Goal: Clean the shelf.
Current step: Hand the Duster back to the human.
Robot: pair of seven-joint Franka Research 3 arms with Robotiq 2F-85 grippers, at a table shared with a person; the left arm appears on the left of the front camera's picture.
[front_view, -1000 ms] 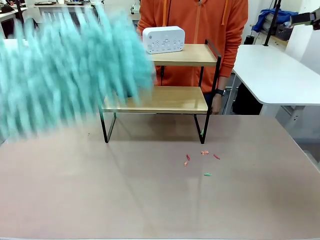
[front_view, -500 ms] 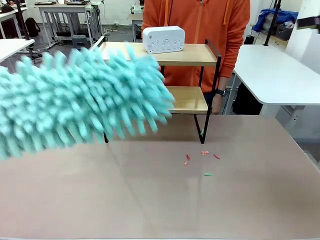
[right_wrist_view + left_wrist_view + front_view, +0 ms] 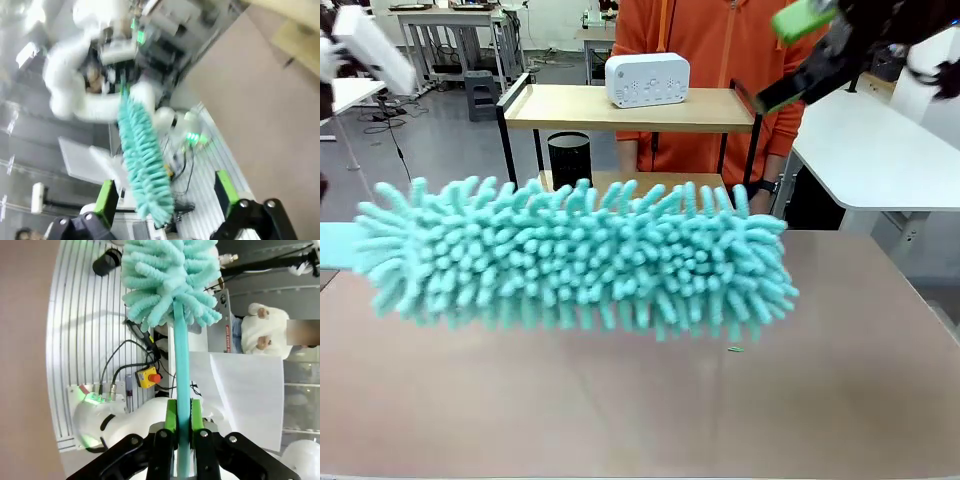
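Observation:
The shelf (image 3: 620,106) stands at the table's far side, its lower board mostly hidden behind a fluffy teal duster (image 3: 580,255) that hangs level across the middle. On the top board rests a white device (image 3: 647,78). In the left wrist view my left gripper (image 3: 183,426) is shut on the duster's teal handle (image 3: 182,365), and the duster head (image 3: 170,275) points away from it. High at the right, above the shelf's right end, my right gripper (image 3: 800,52) is open with nothing in it. Its green pads (image 3: 107,197) stand wide apart in the right wrist view.
A person in an orange hoodie (image 3: 720,40) stands just behind the shelf. A black cylinder (image 3: 568,158) sits on the lower board. A small green scrap (image 3: 735,349) lies on the brown table (image 3: 820,400). A white side table (image 3: 870,150) stands at the right.
The duster has swung from the left down and to the right, and now hangs level in front of the shelf. My right gripper has come into view at the upper right.

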